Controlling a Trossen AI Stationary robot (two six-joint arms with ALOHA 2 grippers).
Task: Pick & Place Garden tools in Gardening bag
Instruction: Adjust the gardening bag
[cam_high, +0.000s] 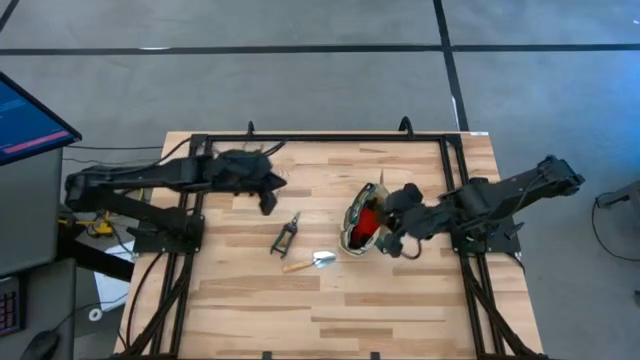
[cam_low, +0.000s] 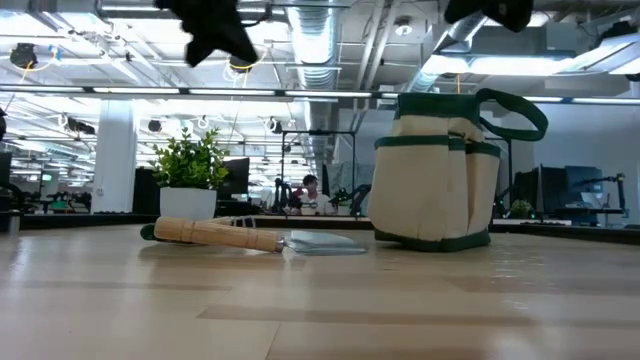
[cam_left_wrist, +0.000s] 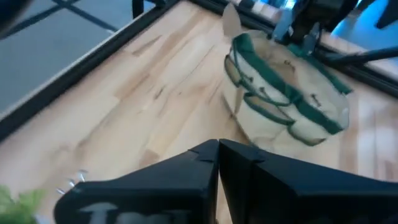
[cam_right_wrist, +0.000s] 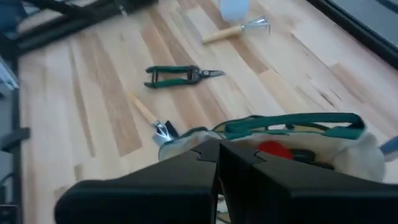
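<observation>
Both grippers are seen shut and empty: the right gripper (cam_high: 398, 243) above the gardening bag (cam_high: 362, 218), the left gripper (cam_high: 268, 203) at ten o'clock of the pruning shears (cam_high: 286, 235). A trowel (cam_high: 312, 262) lies on the wooden table (cam_high: 400, 310); an office lies beyond.

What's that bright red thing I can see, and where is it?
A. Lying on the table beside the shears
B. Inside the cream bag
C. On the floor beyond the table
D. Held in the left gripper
B: the red piece shows inside the open mouth of the gardening bag, also seen in the right wrist view just under its green trim.
</observation>
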